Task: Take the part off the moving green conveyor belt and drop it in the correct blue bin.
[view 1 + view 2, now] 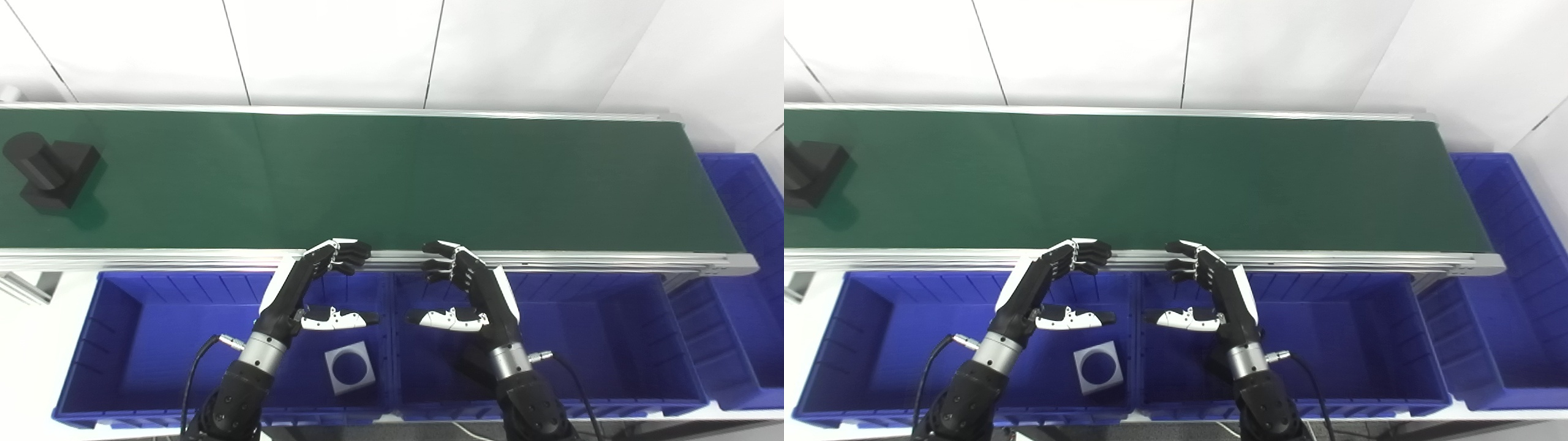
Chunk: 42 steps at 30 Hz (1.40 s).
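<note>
Held both left hand (309, 288) and right hand (471, 294) open, empty; black part (49, 171) far left on belt (398, 177), not yet picked; white ring part (349, 366) beneath left hand, already binned.

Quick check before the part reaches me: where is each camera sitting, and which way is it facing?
Left eye view: on the head, looking down over the green conveyor belt and blue bins; both forearms rise from the bottom edge, left hand and right hand open.
Right eye view: beside it, set a little rightward, facing the same way; the same arms show.
Shared: belt, bins, the white square piece in the left bin, and the black part at the belt's far left, cropped in the right eye view.
</note>
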{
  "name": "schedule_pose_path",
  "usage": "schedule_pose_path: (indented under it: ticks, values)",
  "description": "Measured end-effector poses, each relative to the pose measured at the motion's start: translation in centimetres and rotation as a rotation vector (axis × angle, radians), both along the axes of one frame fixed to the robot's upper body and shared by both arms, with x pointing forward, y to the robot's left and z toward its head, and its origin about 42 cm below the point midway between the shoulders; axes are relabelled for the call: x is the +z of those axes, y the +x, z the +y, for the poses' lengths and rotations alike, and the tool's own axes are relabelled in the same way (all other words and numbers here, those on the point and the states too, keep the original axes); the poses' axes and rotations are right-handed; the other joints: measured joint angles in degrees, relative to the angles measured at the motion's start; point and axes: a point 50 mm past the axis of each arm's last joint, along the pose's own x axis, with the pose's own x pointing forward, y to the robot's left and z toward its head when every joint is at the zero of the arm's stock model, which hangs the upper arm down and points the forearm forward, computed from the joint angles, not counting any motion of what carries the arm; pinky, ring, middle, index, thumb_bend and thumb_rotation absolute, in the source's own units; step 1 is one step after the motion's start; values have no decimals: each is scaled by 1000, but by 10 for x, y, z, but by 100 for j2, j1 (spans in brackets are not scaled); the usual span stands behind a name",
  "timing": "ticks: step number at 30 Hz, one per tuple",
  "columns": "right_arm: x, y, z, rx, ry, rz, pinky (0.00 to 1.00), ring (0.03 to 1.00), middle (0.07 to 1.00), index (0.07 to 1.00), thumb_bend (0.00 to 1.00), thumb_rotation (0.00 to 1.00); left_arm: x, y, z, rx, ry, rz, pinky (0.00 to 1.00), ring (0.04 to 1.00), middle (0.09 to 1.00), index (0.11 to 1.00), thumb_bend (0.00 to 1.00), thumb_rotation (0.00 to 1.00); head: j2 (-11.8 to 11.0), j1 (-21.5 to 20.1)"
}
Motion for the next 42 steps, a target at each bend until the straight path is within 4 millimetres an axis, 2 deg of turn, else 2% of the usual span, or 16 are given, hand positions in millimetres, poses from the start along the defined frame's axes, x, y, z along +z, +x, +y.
schedule_pose_path:
  ticks: [30, 42]
  values:
    - [0, 1, 5, 5, -7, -4, 578, 666, 767, 699, 799, 63, -1, 0, 4, -2, 6, 3, 619, 679, 703, 692, 667, 0, -26, -53]
    - [0, 0, 5, 5, -7, -2, 575, 666, 768, 701, 793, 39, -1, 0, 4, -3, 7, 4, 619, 679, 703, 692, 664, 0, -44, -53]
